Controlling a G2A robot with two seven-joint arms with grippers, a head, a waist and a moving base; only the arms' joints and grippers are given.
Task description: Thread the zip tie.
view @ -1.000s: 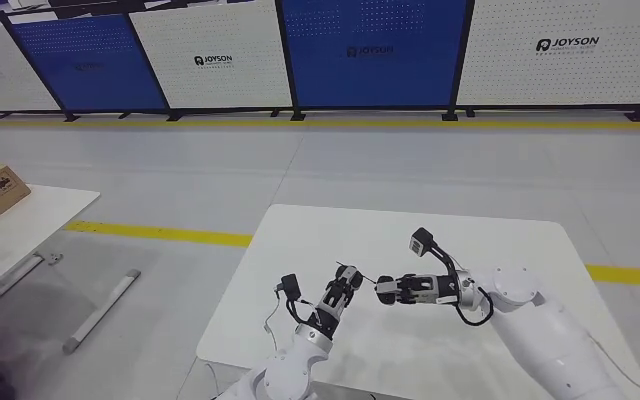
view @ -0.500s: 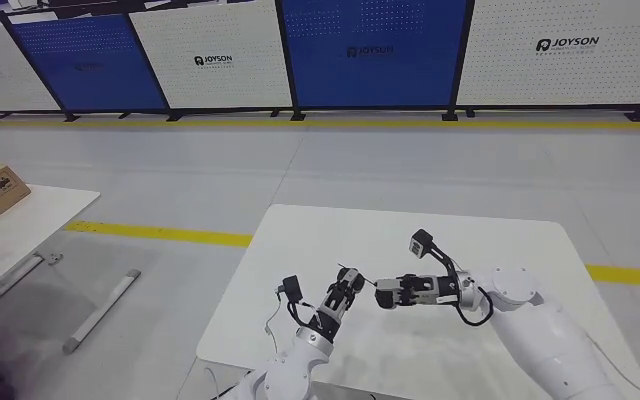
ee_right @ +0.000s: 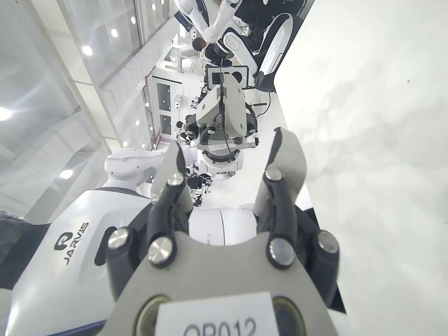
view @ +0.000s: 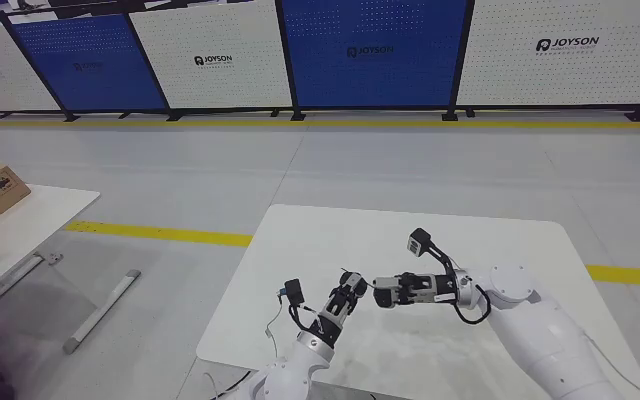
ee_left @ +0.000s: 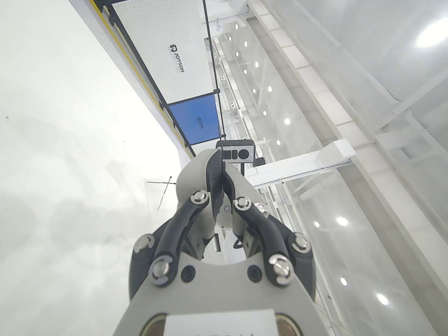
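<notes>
A thin black zip tie (view: 358,276) sticks out from my left gripper (view: 351,287), which is held well above the front part of the white table (view: 420,230). In the left wrist view the left gripper (ee_left: 221,166) is shut on the zip tie (ee_left: 211,54), whose strap runs straight out beyond the fingertips. My right gripper (view: 380,292) faces it from the right, very close to the tie's free end. In the right wrist view the right gripper (ee_right: 227,146) is open with nothing between its fingers, and the left gripper (ee_right: 220,117) with the zip tie (ee_right: 222,87) sits straight ahead.
Bare tabletop lies behind and to the right of both grippers. A second white table with a cardboard box (view: 10,188) stands at the far left. Blue and white panels (view: 370,50) line the back of the room beyond a yellow floor line.
The left gripper with the zip tie has drifted slightly toward the table's front edge. The right gripper has opened but stayed in place.
</notes>
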